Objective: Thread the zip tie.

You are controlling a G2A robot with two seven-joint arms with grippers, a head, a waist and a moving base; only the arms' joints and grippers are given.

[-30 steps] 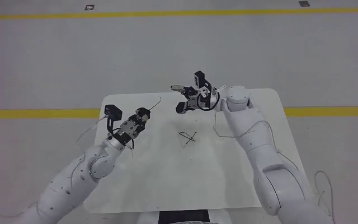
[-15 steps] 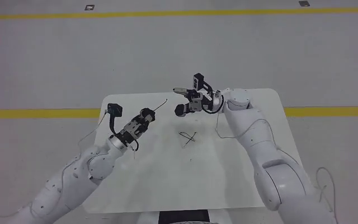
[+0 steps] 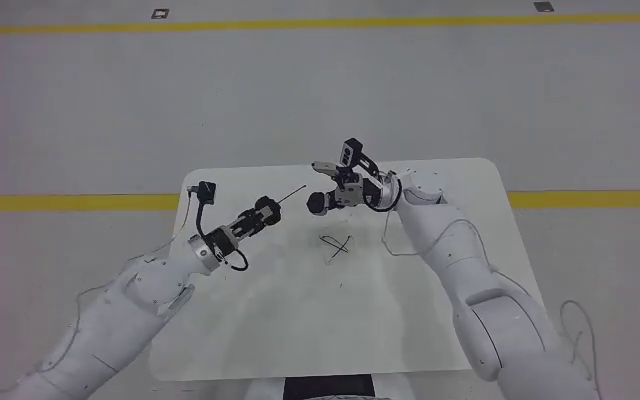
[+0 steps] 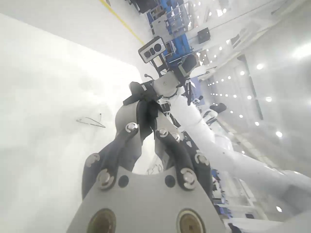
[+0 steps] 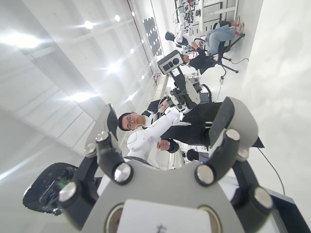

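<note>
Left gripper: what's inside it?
A thin black zip tie pokes out of the left gripper; its clamped end is hidden inside the shut grip.

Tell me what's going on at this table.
A two-armed robot is working above a white rectangular table. Its left gripper is shut on a thin black plastic zip tie, whose free end points toward the right gripper. That gripper is open and apart from the tie. A few loose black zip ties lie crossed on the table. The held tie looks straight, not yet threaded.
</note>
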